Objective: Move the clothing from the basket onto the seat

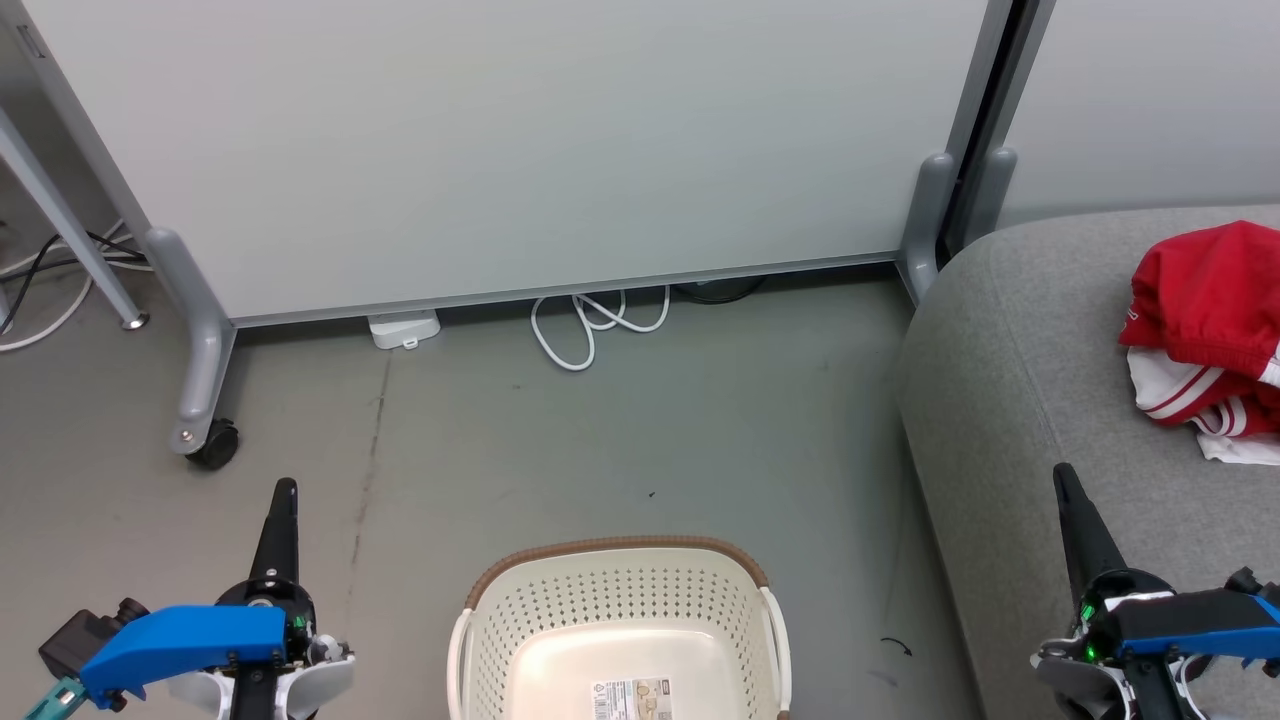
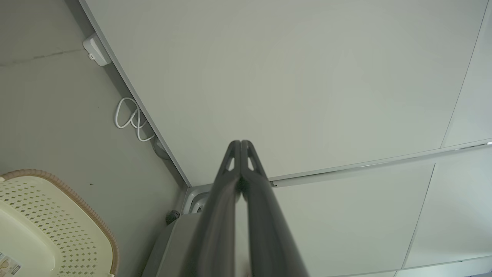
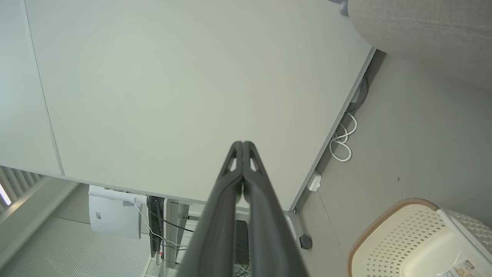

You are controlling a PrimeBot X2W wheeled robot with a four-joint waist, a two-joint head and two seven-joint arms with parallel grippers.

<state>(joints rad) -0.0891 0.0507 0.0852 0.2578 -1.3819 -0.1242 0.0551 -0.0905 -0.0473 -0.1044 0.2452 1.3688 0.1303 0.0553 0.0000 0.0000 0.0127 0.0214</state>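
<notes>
Head view: basket [image 1: 620,600] looks empty, clothes [image 1: 1210,290] on sofa [image 1: 1000,400]; left fingers [image 1: 278,530] and right fingers [image 1: 1085,530] pressed together, holding nothing; task seems done, no further pick needed.

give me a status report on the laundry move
Shut and empty: left gripper, right gripper. Red clothing heaped on the seat; basket bare where visible. Nothing seen in the way.

A pale partition panel [image 1: 500,150] stands on grey feet [image 1: 200,340], one with a black caster [image 1: 213,445]. Under its lower edge on the grey floor [image 1: 600,450] lie a looped white cable [image 1: 590,325] and a small white box [image 1: 403,329].
</notes>
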